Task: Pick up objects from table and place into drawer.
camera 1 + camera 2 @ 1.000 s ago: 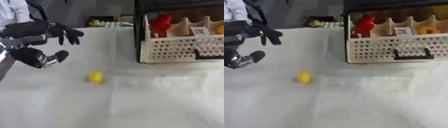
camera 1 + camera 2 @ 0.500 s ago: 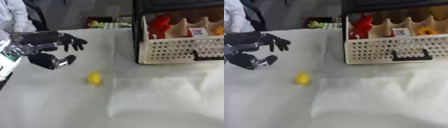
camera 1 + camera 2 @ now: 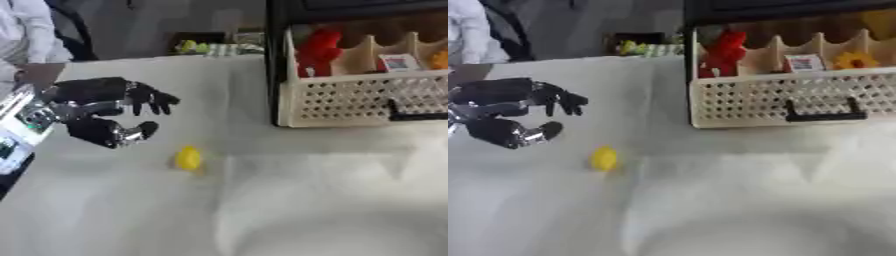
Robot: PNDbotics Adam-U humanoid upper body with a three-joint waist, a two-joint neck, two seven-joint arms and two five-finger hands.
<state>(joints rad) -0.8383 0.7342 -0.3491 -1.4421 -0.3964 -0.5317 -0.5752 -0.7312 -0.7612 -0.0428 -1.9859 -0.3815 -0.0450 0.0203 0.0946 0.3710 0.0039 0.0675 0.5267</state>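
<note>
A small yellow object (image 3: 187,158) lies on the white cloth-covered table (image 3: 262,200). My left hand (image 3: 103,111) hovers just to its upper left, open, fingers spread toward the right and thumb below, with a gap between it and the object. At the upper right the pulled-out white perforated drawer (image 3: 794,97) with a black handle (image 3: 820,116) holds a red toy (image 3: 724,50), a small box (image 3: 802,62) and a yellow-orange item (image 3: 852,60) in separate compartments. My right hand is out of sight.
The drawer sits in a dark cabinet (image 3: 350,10) at the back right. Green and yellow items (image 3: 210,46) lie at the table's far edge. A person in white (image 3: 26,35) stands at the far left.
My left hand has moved right and down toward the yellow object, staying open. The view has also shifted slightly.
</note>
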